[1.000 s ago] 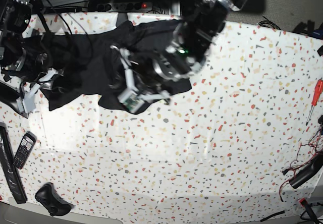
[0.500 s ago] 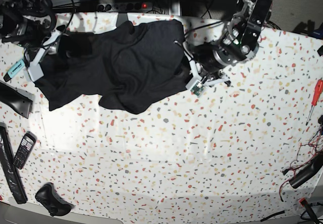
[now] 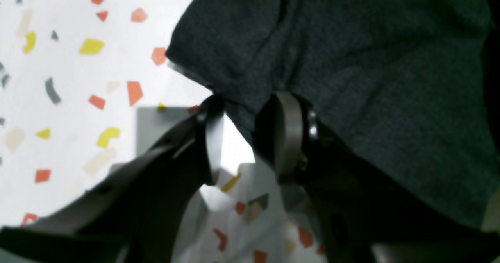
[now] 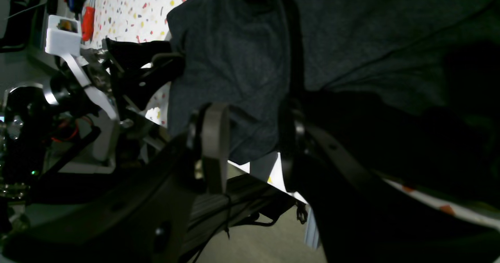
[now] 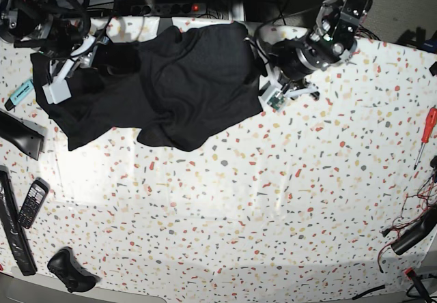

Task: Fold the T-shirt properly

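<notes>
T-shirt (image 5: 171, 84): we record it black, crumpled, plain side up, at the far end of the speckled table (image 5: 273, 200), between both arms. Left gripper (image 3: 244, 136): we see its jaws parted, with the shirt's edge fabric dipping between them. Right gripper (image 4: 250, 145): jaws apart at the shirt's other side, clamping nothing that we can see.

A black T-shirt (image 5: 171, 84) is lying crumpled across the far part of a speckled table (image 5: 273, 200). The left gripper (image 5: 263, 93) is touching the shirt's edge on the view's right; the right gripper (image 5: 58, 78) is sitting at its opposite end. A mobile phone (image 5: 31, 203) and red screwdriver (image 5: 426, 134) are resting near opposite table edges.
</notes>
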